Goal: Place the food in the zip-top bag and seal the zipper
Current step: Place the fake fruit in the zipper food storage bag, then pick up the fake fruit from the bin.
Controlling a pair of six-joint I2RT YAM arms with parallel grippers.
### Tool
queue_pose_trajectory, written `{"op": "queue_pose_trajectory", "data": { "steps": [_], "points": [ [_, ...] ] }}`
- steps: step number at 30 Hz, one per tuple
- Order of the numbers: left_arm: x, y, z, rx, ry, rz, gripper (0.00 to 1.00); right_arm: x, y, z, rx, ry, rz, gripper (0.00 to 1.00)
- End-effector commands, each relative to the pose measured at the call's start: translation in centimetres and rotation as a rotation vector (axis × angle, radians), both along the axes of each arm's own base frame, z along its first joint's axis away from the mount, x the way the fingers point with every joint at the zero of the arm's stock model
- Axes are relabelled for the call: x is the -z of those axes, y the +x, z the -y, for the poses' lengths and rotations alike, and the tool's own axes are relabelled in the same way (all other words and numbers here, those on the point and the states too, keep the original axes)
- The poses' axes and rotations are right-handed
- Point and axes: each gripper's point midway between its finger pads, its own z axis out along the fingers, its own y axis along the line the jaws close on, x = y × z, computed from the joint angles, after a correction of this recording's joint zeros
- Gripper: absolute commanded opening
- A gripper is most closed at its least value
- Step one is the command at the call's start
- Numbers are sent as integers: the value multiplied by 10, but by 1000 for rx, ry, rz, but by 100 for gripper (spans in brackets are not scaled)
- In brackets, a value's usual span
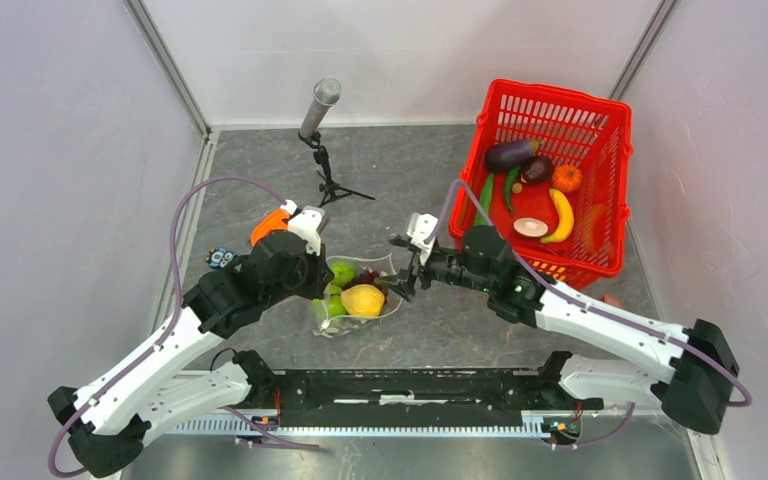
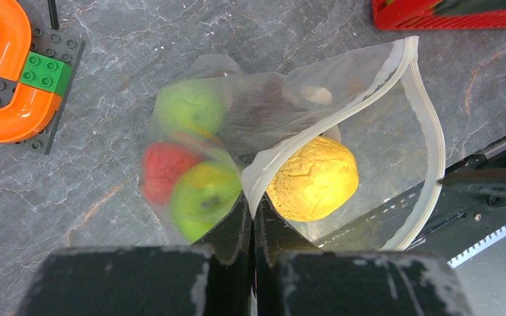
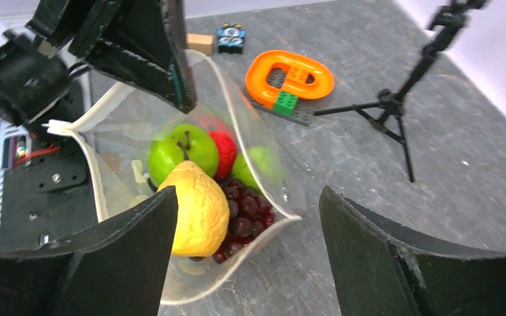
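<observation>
On the grey desk (image 1: pixel 440 160), near the middle of its near edge, the bag (image 2: pixel 395 131) lies with its mouth open, with the lemon (image 2: pixel 313 178) and other food inside. My left tool (image 2: pixel 253 207) pinches the bag's rim. My right tool (image 3: pixel 245 197) stands wide and holds nothing. I judge the filling is not over yet; the next move is to fetch another piece of food from the red basket.

Dark grey marbled desk (image 1: pixel 410 170), boxed in by plain pale walls (image 1: pixel 60 150) with metal corner posts (image 1: pixel 167 65); light even, diffuse.
</observation>
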Motion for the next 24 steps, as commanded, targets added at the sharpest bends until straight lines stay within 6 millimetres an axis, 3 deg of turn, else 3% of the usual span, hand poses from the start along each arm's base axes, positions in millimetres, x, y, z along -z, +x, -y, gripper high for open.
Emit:
{"op": "queue_pose_trajectory", "data": {
  "steps": [1,5,10,14,17,19,24],
  "points": [
    [-13,7,0,-37,-48,43,2,-48,20,33,225,181,95,83],
    [-11,7,1,-33,-46,42,2,-62,53,87,565,225,112,86],
    [-8,6,3,-24,-45,34,2,-84,85,152,953,128,180,89],
    [-10,6,2,-25,-49,39,2,-97,111,198,1164,41,203,92],
    [-11,6,2,-28,-52,43,2,-96,133,233,1249,52,157,92],
    [-10,6,2,-27,-53,40,2,-84,141,255,1306,37,118,94],
    [-9,5,1,-23,-46,42,2,-64,177,290,1362,66,13,96]
  ]
}}
